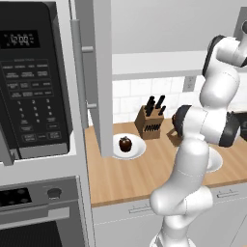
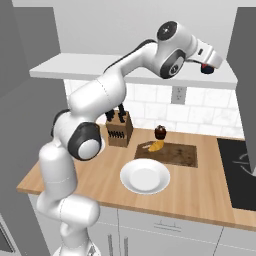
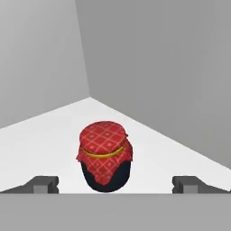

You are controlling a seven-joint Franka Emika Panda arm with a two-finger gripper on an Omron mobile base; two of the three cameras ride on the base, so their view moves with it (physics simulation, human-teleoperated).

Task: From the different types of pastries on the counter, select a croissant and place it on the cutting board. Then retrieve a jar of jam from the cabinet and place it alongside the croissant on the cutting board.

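Observation:
The jar of jam (image 3: 105, 155), squat with a red checked cloth top, stands upright on the white cabinet shelf (image 3: 49, 135). My gripper (image 3: 116, 184) is open, one fingertip (image 3: 45, 184) on either side of the jar and slightly short of it, not touching. From the right base view the arm reaches up to the cabinet shelf (image 2: 100, 70), with the gripper (image 2: 210, 62) at the jar (image 2: 206, 69). The golden croissant (image 2: 156, 146) lies on the left end of the dark cutting board (image 2: 175, 155) on the counter (image 2: 100, 175).
The open cabinet door (image 1: 99, 72) hangs beside the microwave (image 1: 31, 77). One muffin (image 1: 125, 144) rests on a white plate (image 1: 137, 149); another (image 2: 160, 132) sits behind the board. An empty plate (image 2: 145, 176), a knife block (image 2: 119, 129) and a black cooktop (image 2: 240, 170) are nearby.

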